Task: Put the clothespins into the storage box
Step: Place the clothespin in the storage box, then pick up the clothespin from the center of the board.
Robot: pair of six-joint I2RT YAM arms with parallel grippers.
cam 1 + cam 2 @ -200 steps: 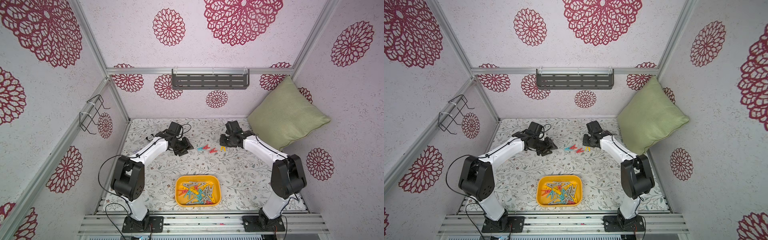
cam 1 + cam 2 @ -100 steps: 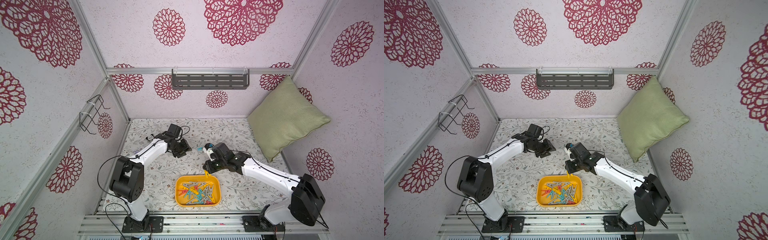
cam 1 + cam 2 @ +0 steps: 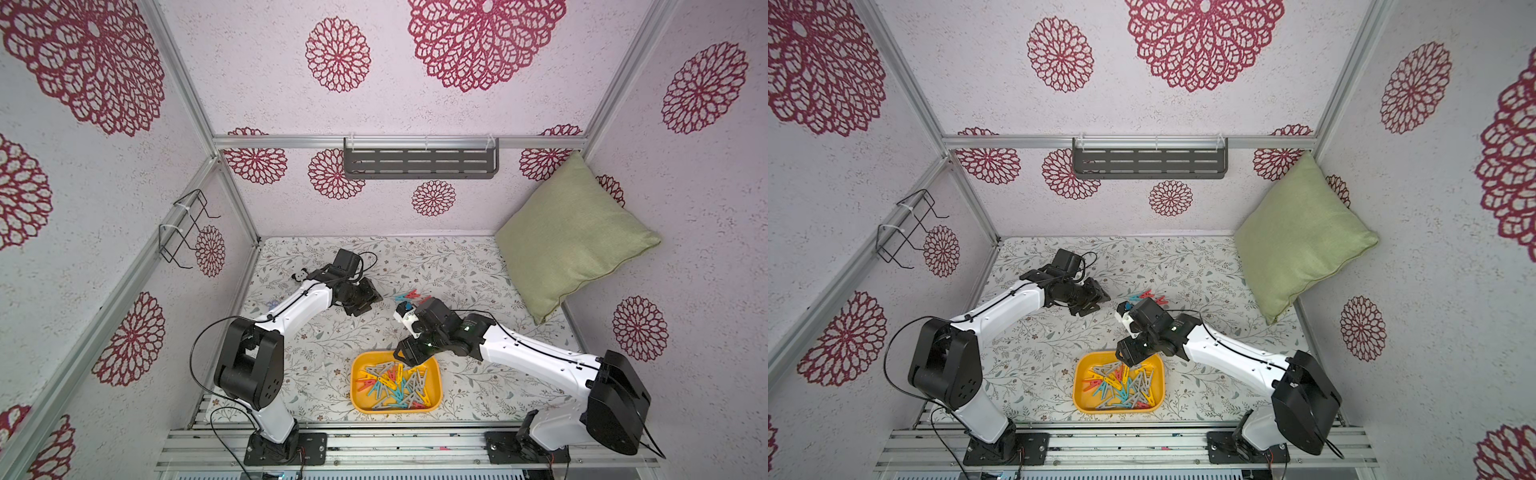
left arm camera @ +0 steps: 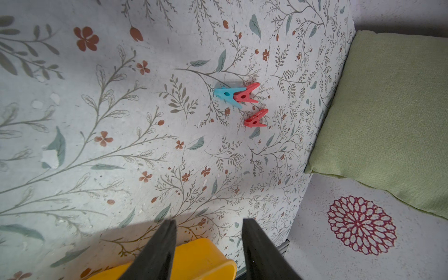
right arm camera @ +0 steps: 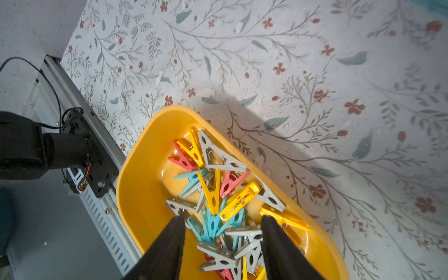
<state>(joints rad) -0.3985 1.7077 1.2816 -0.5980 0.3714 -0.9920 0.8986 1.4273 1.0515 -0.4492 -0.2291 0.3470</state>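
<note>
Likely the drop step: right gripper (image 5: 221, 219) spread, empty, over box (image 5: 135, 169); left gripper (image 4: 208, 223) spread, empty. Next: fetch three pins (image 3: 411, 296) at box's twelve o'clock.

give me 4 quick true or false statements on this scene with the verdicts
1. Three loose clothespins lie on the table, outside the storage box. True.
2. The right gripper clamps a yellow clothespin. False: its jaws stand open and empty above the box.
3. The storage box is empty. False: a pile of clothespins lies in it.
4. The left gripper is open and holds nothing. True.
</note>
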